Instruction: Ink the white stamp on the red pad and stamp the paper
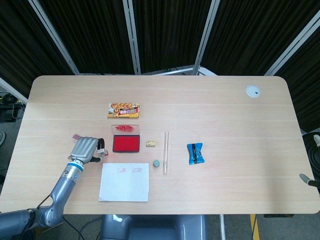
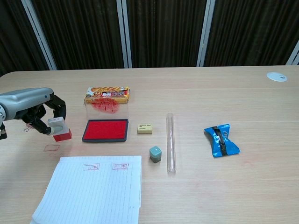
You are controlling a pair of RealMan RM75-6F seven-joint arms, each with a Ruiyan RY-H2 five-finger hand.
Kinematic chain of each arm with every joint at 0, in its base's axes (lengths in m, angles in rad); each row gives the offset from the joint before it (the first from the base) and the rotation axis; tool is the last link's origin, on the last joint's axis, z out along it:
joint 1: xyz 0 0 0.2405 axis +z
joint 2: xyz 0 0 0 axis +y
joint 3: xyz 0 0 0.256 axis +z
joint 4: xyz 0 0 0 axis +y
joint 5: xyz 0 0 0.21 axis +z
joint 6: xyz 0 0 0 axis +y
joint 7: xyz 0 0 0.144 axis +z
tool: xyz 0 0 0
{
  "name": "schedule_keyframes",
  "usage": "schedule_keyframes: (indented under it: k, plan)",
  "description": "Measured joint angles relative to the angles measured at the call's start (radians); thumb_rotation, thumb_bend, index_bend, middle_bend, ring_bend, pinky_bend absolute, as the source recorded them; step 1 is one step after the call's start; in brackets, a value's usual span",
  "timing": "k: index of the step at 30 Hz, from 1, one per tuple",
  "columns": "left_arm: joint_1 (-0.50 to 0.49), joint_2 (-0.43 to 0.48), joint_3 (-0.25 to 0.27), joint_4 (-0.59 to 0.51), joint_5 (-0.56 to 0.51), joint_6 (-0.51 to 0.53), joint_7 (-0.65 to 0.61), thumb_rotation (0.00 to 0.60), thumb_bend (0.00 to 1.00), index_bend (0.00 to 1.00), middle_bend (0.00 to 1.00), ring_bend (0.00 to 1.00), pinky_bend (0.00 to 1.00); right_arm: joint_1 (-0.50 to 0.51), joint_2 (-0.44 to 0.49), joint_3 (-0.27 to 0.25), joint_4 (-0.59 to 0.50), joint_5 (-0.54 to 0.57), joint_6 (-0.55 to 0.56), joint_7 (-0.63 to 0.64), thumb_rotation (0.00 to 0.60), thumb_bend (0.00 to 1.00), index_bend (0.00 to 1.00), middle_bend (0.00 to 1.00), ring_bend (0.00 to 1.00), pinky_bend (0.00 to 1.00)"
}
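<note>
My left hand [image 1: 85,149] [image 2: 32,106] hovers left of the red ink pad [image 1: 125,143] [image 2: 106,130] and holds the white stamp [image 2: 59,129] [image 1: 101,150], red face down, above the bare table. The lined paper [image 1: 125,181] [image 2: 93,189] lies at the front edge and carries two red stamp marks [image 2: 120,165] near its top. Another faint red mark [image 2: 51,148] is on the table below the stamp. My right hand is visible only at the far right edge of the head view.
An orange snack box [image 1: 123,110] lies behind the pad, with the pad's clear lid [image 2: 106,107] standing in front of it. A small tan eraser [image 2: 145,129], a grey cube [image 2: 155,154], a glass tube [image 2: 170,142], a blue packet [image 2: 220,139], pink clips [image 1: 76,136] and a white disc [image 1: 253,91] are spread around.
</note>
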Motion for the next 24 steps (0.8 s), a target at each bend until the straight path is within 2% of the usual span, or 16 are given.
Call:
schedule_keyframes:
  k: [5,16,24]
  plan:
    - [-0.003,-0.042,0.002,0.086,-0.015,-0.038,-0.032,0.600,0.42,0.57,0.52,0.84,0.90,0.002,-0.002,-0.001,0.002,0.001,-0.003,-0.002,0.600,0.00,0.00,0.00,0.00,0.00]
    - [-0.004,-0.096,0.009,0.174,0.002,-0.075,-0.081,0.600,0.40,0.55,0.50,0.83,0.89,0.004,-0.006,0.000,0.007,0.009,-0.009,-0.008,0.600,0.00,0.00,0.00,0.00,0.00]
    - [0.001,-0.099,0.012,0.182,0.019,-0.076,-0.092,0.600,0.32,0.41,0.39,0.82,0.88,0.005,-0.008,0.000,0.009,0.011,-0.010,-0.010,0.600,0.00,0.00,0.00,0.00,0.00]
